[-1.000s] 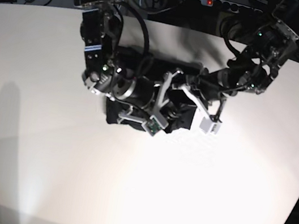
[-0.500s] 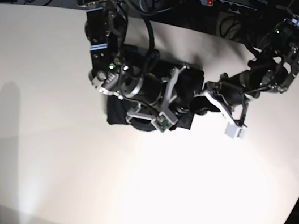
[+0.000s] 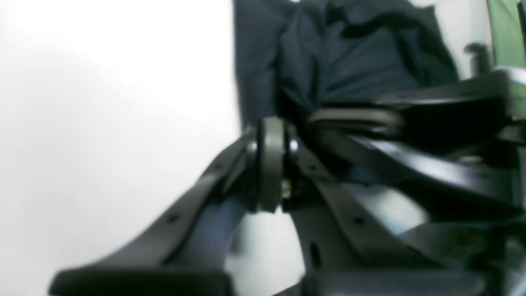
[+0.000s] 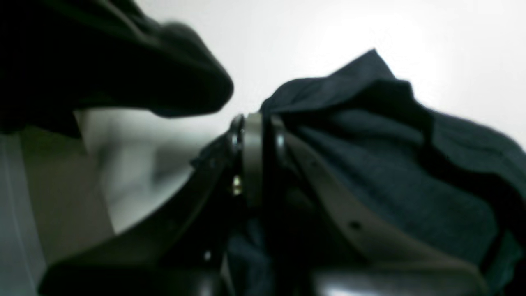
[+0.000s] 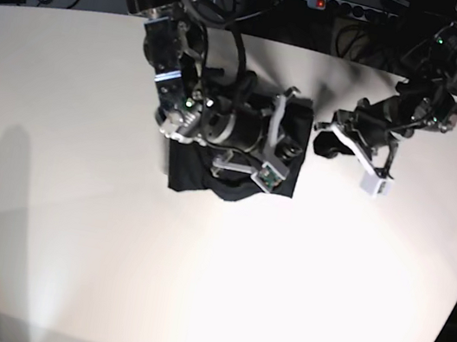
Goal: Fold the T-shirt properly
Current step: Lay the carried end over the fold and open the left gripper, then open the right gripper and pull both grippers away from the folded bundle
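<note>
Brightly lit white table [image 5: 75, 198], power strip [image 5: 343, 8] behind

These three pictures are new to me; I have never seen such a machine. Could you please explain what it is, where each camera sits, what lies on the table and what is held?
It is a robot with two black arms over a white table. One picture looks down from above; the other two come from cameras on the wrists, looking along the jaws. A plain black shirt of thin soft fabric lies bunched on the table. The right gripper has its jaws shut on a pinch of it. The left gripper has its jaws shut too, beside the shirt's edge, apparently holding nothing.
</note>
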Tool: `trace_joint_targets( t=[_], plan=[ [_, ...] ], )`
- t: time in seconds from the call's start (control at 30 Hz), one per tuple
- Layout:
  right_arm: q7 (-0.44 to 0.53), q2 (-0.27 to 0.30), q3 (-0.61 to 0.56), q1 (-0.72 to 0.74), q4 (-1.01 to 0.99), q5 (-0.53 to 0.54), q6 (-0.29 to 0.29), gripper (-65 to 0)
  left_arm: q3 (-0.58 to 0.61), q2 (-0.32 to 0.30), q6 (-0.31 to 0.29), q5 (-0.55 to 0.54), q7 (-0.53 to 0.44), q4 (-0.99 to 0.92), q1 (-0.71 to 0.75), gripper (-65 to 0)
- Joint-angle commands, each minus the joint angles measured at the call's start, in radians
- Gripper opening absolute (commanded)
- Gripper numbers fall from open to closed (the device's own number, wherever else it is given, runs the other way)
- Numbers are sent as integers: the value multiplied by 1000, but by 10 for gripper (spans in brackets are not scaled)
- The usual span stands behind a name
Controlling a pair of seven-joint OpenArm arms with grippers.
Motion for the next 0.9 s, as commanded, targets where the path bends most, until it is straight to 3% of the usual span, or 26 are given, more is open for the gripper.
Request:
trace_joint_targets(
  t=[0.0,0.07,0.23,0.33,0.57,0.87],
  plan=[
    [26,-13,-3,17,17,18,18,-634,-7,-14,-7,-6,-15,6,-5,-636],
    [26,-19,-3,20,17,18,18,-593,-7,-14,-7,-6,-15,-10,-5,-636],
    [15,-19,-6,37,17,18,18,-293,-7,-16,-7,-6,-15,-20,-4,-636],
    [17,-18,-12,39,23,19,18,-199,-7,-18,-7,-6,-15,-20,-4,-636],
    [17,-8,-9,68,101,21,18,-223,-5,-18,-7,44,-9,-20,16,-636],
    [15,136,40,112,172,19,18,-302,-7,-10,-9,89,-15,-19,42,-636]
  ],
)
